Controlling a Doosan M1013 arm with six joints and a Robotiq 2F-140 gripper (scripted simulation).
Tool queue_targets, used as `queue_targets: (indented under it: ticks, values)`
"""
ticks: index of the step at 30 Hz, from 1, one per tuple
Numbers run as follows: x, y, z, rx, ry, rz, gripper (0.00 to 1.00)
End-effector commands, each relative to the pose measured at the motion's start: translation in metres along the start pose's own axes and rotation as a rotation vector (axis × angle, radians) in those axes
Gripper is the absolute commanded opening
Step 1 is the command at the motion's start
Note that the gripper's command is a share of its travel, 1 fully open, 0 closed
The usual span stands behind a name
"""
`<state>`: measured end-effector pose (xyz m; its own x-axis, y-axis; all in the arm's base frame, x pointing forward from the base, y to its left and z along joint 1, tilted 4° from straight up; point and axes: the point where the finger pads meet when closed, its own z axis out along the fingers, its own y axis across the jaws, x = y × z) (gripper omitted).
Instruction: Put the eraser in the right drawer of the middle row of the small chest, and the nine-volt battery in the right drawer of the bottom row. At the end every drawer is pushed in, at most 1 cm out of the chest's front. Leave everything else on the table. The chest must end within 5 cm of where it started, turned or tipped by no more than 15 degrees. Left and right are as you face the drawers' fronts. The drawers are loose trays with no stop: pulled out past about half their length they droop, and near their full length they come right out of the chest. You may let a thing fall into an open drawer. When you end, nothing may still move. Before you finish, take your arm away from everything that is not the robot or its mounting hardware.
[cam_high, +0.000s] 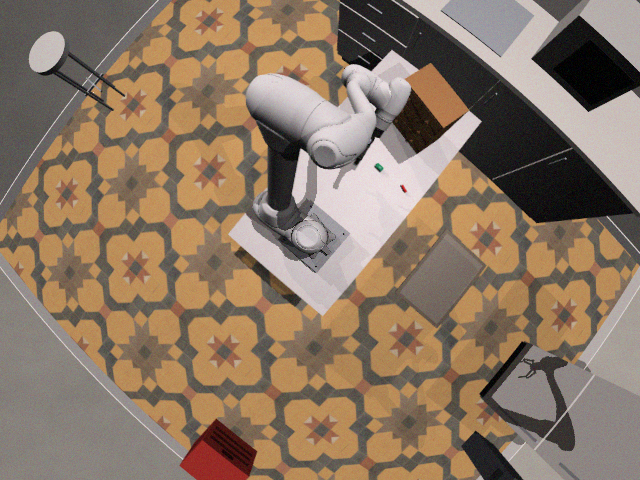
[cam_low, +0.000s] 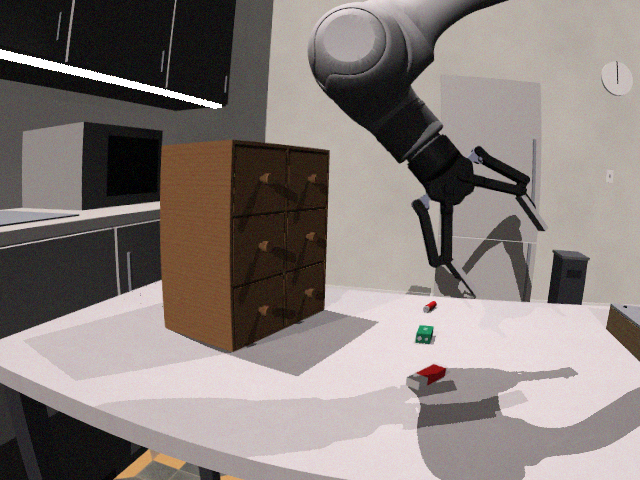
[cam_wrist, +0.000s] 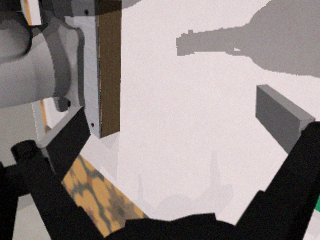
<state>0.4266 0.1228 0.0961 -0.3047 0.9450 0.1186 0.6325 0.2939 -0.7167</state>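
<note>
Claw (cam_high: 364, 152) (cam_low: 507, 262) (cam_wrist: 169, 111) hanging wide open, holding nothing; eraser, probably the red-and-white block (cam_low: 426, 376), lying inboard of worktop's (cam_high: 336, 289) (cam_low: 558, 341) (cam_wrist: 165, 100) near edge in exterior view, likely handling light, grippy, slightly soft, wanting a mid-length grasp across its long sides.

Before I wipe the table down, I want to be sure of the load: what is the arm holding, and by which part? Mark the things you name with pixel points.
Nothing is held; the gripper (cam_low: 509, 263) (cam_wrist: 169, 111) is wide open, with nothing between its fingers.
</note>
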Motion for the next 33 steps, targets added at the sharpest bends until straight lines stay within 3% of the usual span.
queue_targets:
  ticks: [1, 2, 3, 5, 6, 10, 11, 12, 13, 15, 16, 18, 19, 22, 33]
  values:
    - [-0.019, -0.004, -0.054, -0.174, -0.004, 0.048, 1.0]
    - [-0.019, -0.004, -0.054, -0.174, -0.004, 0.048, 1.0]
    - [-0.031, -0.011, -0.087, -0.275, -0.006, 0.079, 1.0]
    - [-0.031, -0.011, -0.088, -0.275, -0.006, 0.079, 1.0]
    - [-0.042, -0.021, -0.12, -0.38, -0.01, 0.112, 1.0]
    - [-0.043, -0.022, -0.123, -0.38, -0.01, 0.112, 1.0]
    - [-0.055, -0.036, -0.157, -0.48, -0.014, 0.145, 1.0]
    - [-0.055, -0.036, -0.157, -0.48, -0.014, 0.145, 1.0]
    - [-0.065, -0.05, -0.185, -0.57, -0.018, 0.176, 1.0]
    - [-0.066, -0.052, -0.188, -0.57, -0.018, 0.176, 1.0]
    - [-0.075, -0.067, -0.213, -0.643, -0.022, 0.202, 1.0]
    - [-0.075, -0.067, -0.213, -0.643, -0.022, 0.202, 1.0]
    - [-0.081, -0.079, -0.231, -0.696, -0.026, 0.221, 1.0]
    - [-0.086, -0.09, -0.247, -0.742, -0.029, 0.237, 1.0]
    - [-0.086, -0.091, -0.248, -0.745, -0.029, 0.238, 1.0]
